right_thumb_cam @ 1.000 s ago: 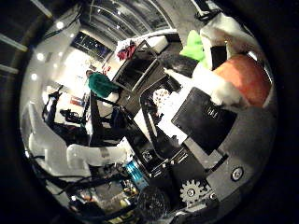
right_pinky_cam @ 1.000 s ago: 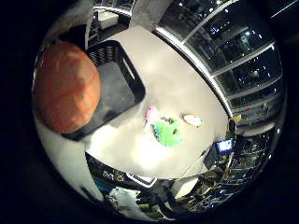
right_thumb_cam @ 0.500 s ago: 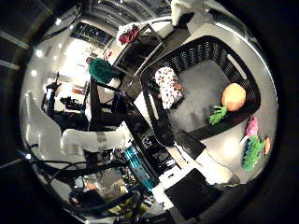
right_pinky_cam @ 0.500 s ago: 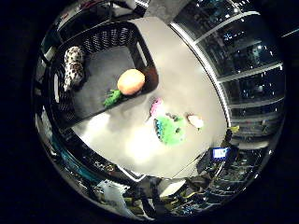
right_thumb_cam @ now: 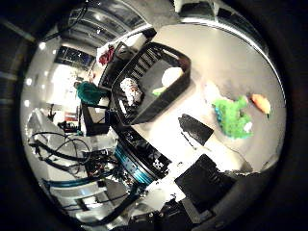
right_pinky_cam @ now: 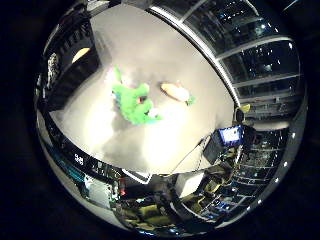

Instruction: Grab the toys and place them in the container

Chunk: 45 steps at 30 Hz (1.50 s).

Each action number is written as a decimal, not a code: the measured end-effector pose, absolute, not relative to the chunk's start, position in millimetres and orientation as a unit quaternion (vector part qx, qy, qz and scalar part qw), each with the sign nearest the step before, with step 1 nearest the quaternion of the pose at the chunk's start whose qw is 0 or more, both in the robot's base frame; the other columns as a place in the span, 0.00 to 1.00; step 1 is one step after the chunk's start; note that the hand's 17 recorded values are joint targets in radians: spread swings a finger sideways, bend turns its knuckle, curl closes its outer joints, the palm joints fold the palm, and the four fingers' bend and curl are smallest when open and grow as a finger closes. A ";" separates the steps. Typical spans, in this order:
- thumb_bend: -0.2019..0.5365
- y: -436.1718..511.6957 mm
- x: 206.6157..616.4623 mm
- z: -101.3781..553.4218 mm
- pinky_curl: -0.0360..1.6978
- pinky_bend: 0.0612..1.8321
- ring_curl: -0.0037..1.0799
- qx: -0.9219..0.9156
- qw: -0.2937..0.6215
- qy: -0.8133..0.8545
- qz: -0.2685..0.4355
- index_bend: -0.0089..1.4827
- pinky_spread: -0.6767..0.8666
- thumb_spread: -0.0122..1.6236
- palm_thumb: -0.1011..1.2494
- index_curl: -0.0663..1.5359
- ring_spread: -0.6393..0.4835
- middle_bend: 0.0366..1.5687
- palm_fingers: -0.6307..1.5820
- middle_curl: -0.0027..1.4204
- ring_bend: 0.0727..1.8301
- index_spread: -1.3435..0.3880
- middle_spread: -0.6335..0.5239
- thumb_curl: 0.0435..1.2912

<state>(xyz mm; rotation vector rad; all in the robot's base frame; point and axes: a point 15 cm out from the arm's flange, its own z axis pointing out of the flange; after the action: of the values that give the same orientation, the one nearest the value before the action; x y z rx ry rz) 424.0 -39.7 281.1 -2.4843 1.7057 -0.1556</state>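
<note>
Black basket (right_thumb_cam: 169, 98) on the white table (right_pinky_cam: 150, 55), holding a spotted toy (right_thumb_cam: 130, 90) and an orange ball (right_thumb_cam: 171, 76). Green plush (right_pinky_cam: 134, 104) and small carrot (right_pinky_cam: 176, 91) on the table, just beside each other, apart from the basket. Hand (right_thumb_cam: 204, 180) empty; fingers: cannot tell.

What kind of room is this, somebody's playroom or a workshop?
Most likely a robotics lab or workshop, not a playroom. The toys, a green plush and a small carrot, lie on a plain white table beside a black basket, with a monitor and racks of equipment around.
</note>
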 end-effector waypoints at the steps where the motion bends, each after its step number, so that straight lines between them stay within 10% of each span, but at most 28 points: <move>1: 0.24 -52.8 422.6 277.9 0.22 0.19 0.19 -0.816 0.059 0.573 -0.050 0.12 0.73 0.63 0.65 0.22 0.66 0.19 0.39 0.23 0.17 0.55 0.51 0.30; 39: 0.24 -101.1 404.8 49.6 0.19 0.18 0.21 -0.773 -0.032 0.623 0.118 0.11 0.66 0.63 0.58 0.21 0.67 0.14 0.35 0.23 0.14 0.63 0.58 0.24; 45: 0.27 -92.2 422.0 49.5 0.20 0.28 0.27 -0.779 -0.023 0.620 0.091 0.05 0.49 0.60 0.67 0.16 0.47 0.24 0.61 0.26 0.35 0.61 0.45 0.26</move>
<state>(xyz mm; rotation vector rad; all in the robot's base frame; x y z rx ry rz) 422.0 -92.2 49.5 -2.4826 1.9766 0.2916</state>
